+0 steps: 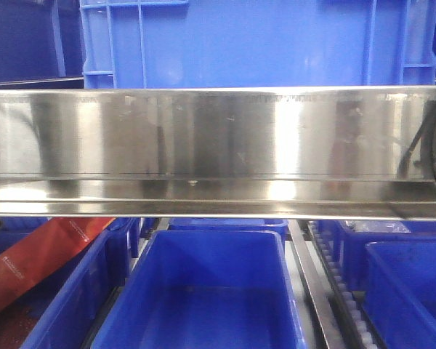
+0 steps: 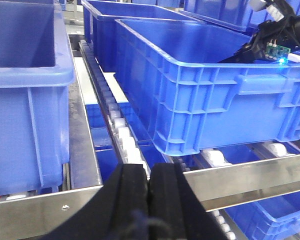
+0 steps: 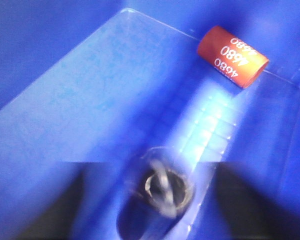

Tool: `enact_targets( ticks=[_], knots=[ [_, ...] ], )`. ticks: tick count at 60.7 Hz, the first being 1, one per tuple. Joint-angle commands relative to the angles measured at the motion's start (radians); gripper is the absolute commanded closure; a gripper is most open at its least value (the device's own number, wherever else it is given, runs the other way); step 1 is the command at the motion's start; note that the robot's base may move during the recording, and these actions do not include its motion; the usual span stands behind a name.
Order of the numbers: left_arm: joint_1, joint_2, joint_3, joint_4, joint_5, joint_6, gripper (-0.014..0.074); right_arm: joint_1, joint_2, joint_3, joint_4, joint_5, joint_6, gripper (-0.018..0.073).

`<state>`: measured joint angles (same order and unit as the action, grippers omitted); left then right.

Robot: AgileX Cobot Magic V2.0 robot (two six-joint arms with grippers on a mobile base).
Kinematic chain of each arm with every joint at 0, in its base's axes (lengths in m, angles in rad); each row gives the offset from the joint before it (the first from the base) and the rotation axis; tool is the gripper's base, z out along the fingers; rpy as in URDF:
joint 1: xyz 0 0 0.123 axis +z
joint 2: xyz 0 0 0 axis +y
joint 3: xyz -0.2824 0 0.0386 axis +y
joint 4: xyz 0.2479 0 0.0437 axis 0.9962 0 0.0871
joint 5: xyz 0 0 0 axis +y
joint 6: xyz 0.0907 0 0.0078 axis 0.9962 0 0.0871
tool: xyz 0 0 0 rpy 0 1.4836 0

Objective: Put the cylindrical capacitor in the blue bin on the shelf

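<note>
Orange cylinder (image 3: 233, 56) printed "4680" lies in blue bin (image 3: 90, 100) corner. Cylindrical capacitor (image 3: 165, 190) blurred, low over bin floor, between right gripper's dark fingers (image 3: 45, 205); grip state unclear. Left gripper (image 2: 149, 200) pressed together above shelf (image 2: 250, 177) rail.

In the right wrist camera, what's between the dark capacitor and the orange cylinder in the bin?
Only bare blue bin floor separates the blurred capacitor from the orange cylinder; right wrist view shows it.

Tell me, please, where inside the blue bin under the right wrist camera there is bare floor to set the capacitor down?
The blue bin has bare floor across its left and centre, bordered by the left wall. The far right corner is taken by an orange cylinder printed 4680. Near the bottom edge a blurred dark cylinder, probably the cylindrical capacitor, crowds the middle between dark gripper shapes.
</note>
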<state>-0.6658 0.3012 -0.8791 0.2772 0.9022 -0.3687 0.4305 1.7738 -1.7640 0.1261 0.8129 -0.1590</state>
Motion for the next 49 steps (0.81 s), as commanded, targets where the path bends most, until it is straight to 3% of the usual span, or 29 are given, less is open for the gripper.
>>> enact_targets(
  ticks=[1, 11, 25, 33, 49],
  knots=[
    [-0.003, -0.004, 0.000, -0.007, -0.008, -0.008, 0.0668, 0.001, -0.010, -0.010, 0.003, -0.001, -0.008, -0.0003],
    [-0.003, -0.004, 0.000, -0.007, -0.008, -0.008, 0.0668, 0.001, -0.064, -0.010, 0.020, 0.001, -0.008, 0.0114],
    [-0.003, -0.004, 0.000, -0.004, -0.008, -0.008, 0.0668, -0.004, -0.232, -0.010, 0.024, 0.025, -0.008, 0.0527],
    [-0.003, -0.004, 0.000, -0.002, -0.008, -0.008, 0.0668, -0.024, -0.369, 0.004, 0.024, 0.022, 0.004, 0.0700],
    [-0.003, -0.004, 0.000, 0.048, -0.008, -0.008, 0.0668, -0.148, -0.699, 0.251, 0.016, 0.007, 0.014, 0.0721]
  ],
)
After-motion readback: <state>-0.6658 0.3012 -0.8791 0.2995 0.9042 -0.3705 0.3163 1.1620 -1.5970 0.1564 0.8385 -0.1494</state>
